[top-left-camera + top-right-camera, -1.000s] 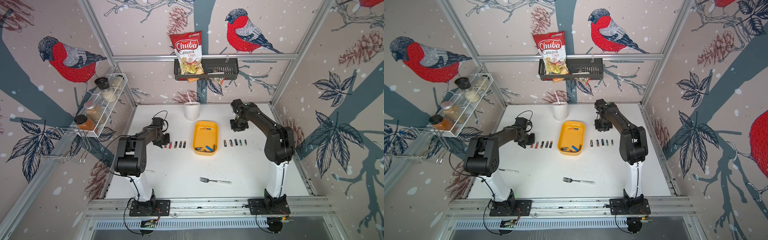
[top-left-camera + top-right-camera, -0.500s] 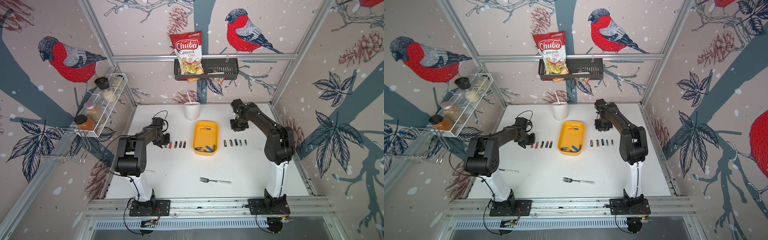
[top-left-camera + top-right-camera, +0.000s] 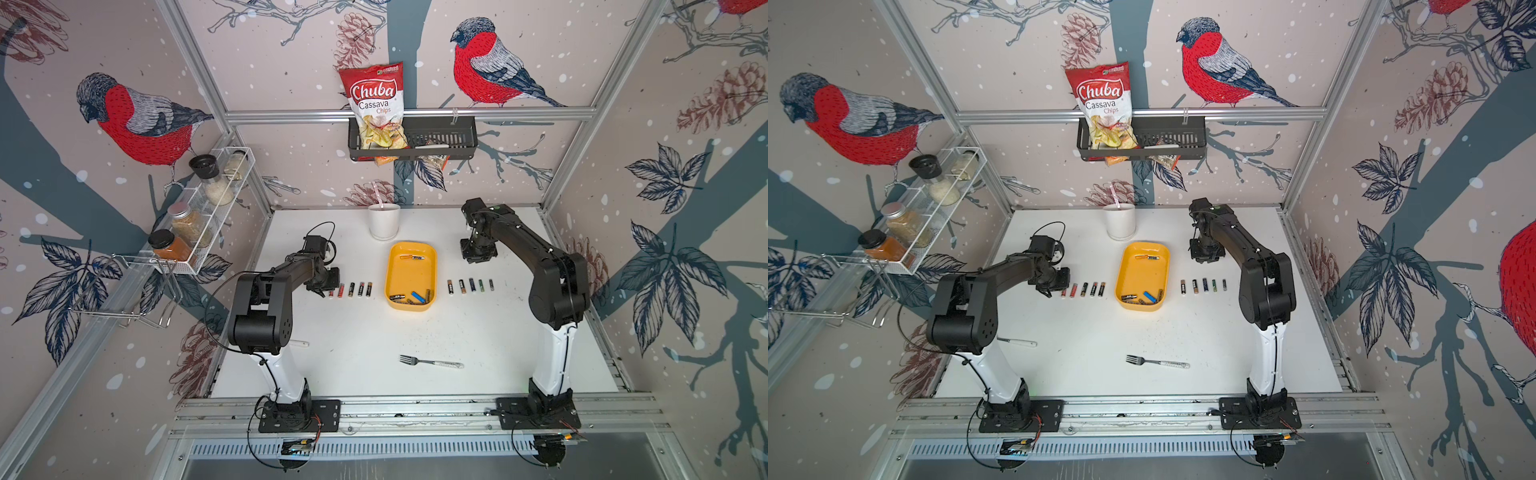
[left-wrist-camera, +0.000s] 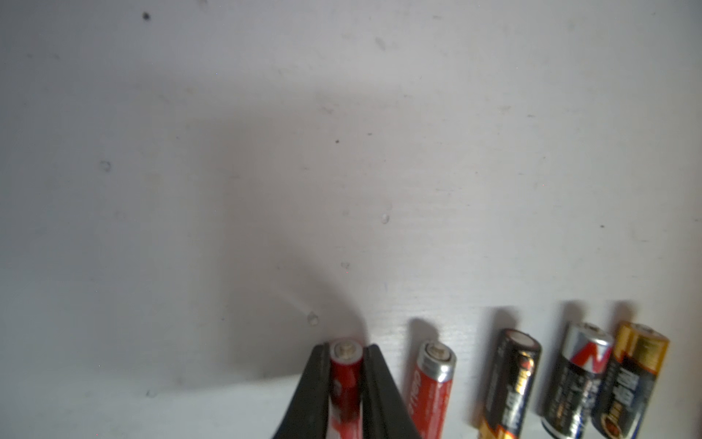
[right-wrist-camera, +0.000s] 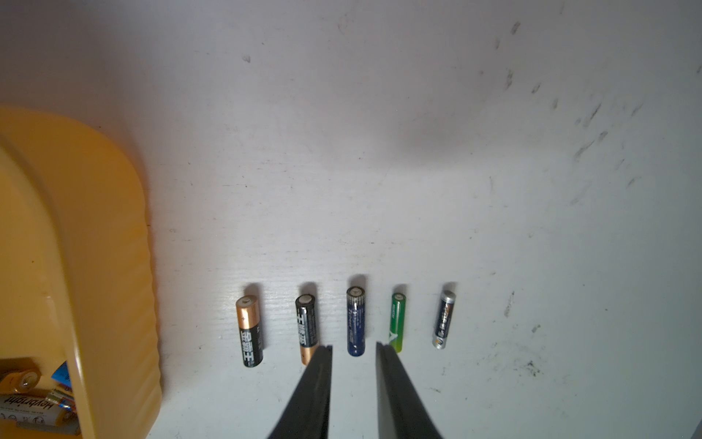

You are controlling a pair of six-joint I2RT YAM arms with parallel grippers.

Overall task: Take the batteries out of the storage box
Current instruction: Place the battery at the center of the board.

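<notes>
Ten batteries [image 3: 472,284] out, several left in yellow plastic storage box [image 3: 409,276]; left tool [image 4: 346,347] clenches red cylindrical battery [image 4: 345,380] (row's end), right tool [image 5: 354,346] released.

White table [image 3: 353,332] — yellow storage box [image 3: 411,276] between left battery row [image 3: 360,289] and right battery row [image 3: 471,284], white cup [image 3: 384,222], fork [image 3: 430,362]

Yellow storage box [image 3: 411,272] holding loose batteries [image 3: 409,297]; left row [image 3: 353,289] and right row [image 3: 469,284], five each, lie flat beside it; outermost red battery [image 4: 345,384] clamped in left gripper [image 4: 345,351].
</notes>
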